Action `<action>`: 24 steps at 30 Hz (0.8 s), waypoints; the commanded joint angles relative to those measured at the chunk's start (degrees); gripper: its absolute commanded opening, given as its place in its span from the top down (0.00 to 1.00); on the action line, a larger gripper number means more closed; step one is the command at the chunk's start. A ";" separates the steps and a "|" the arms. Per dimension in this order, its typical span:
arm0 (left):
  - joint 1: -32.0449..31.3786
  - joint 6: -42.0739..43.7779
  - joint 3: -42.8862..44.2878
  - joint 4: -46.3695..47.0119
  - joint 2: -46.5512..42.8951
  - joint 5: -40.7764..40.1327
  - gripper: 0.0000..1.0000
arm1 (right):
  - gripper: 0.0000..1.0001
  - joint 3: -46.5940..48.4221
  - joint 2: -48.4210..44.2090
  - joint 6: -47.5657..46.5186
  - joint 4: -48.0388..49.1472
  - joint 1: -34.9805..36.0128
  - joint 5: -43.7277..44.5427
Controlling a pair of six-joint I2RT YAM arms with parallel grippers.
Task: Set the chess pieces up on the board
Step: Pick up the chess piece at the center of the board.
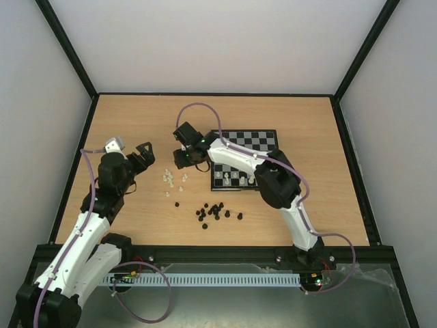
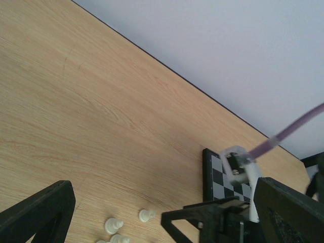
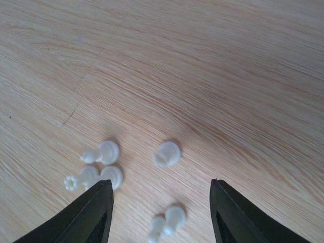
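Note:
Several white chess pieces (image 1: 171,179) lie loose on the wood left of the board (image 1: 263,141), and a few more stand on the board's near row (image 1: 232,179). My right gripper (image 1: 181,158) hovers over the loose pieces. In the right wrist view it (image 3: 161,183) is open and empty, with one piece (image 3: 167,154) just beyond the jaws, two (image 3: 168,223) between them and three (image 3: 101,152) by the left finger. My left gripper (image 1: 142,156) is open and empty, left of the pieces. In the left wrist view it (image 2: 163,187) faces pieces (image 2: 147,215) and the board's corner (image 2: 215,177).
Several black pieces (image 1: 215,210) lie scattered on the table in front of the board. My right arm (image 1: 273,179) lies across the board's left and near part. The table's dark rim (image 1: 205,94) and grey walls enclose the work area.

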 commanded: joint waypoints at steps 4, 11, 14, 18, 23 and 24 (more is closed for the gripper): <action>0.07 -0.12 -0.29 -0.14 -0.80 0.20 0.01 | 0.49 10.99 7.95 -0.71 -8.30 1.62 2.27; 0.03 -0.12 -0.27 -0.13 -0.88 0.63 0.00 | 0.55 13.23 11.43 -0.50 -8.91 1.91 3.69; 0.03 -0.17 -0.25 -0.13 -0.92 0.73 0.00 | 0.60 13.79 12.24 -0.41 -8.94 1.97 4.06; 0.05 -0.09 -0.26 -0.13 -1.11 0.80 0.01 | 0.66 14.64 13.03 -0.44 -8.87 1.97 3.83; 0.03 -0.06 -0.19 -0.17 -1.04 0.82 0.00 | 0.72 15.51 13.75 -0.44 -8.90 1.97 3.41; 0.08 -0.05 -0.18 -0.13 -1.09 0.82 0.00 | 0.72 15.73 13.88 -0.45 -8.99 2.02 3.35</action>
